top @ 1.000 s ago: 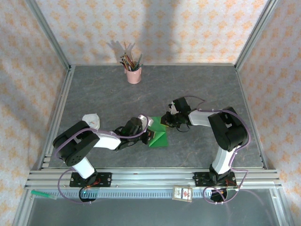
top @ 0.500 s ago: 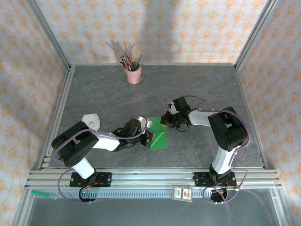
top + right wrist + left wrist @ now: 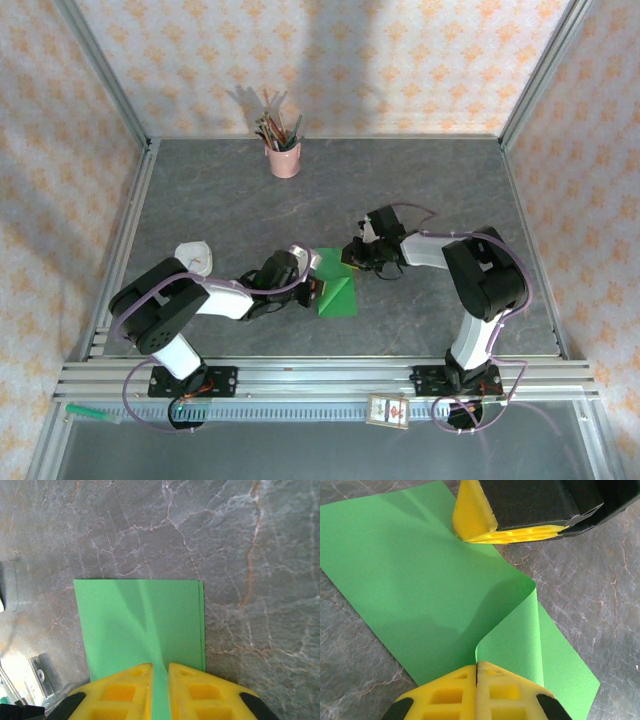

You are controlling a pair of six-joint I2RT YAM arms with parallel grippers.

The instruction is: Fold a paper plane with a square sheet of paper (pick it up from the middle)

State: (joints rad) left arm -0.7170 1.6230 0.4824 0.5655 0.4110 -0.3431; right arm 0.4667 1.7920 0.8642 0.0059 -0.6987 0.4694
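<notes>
Near the table's (image 3: 200,200) centre, your left gripper (image 3: 318,284) is clamped tight on a curled-up flap of the square sheet of paper (image 3: 338,290). Further right, your right gripper (image 3: 350,256) pinches the sheet's far edge between nearly closed fingers (image 3: 120,690).

The square sheet of paper (image 3: 336,284) lies between left gripper (image 3: 316,291) and right gripper (image 3: 350,256)

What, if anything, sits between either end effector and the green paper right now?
Nothing visible does. The left end effector is shut on a curled flap of the green paper, and the right end effector pinches its far end.
</notes>
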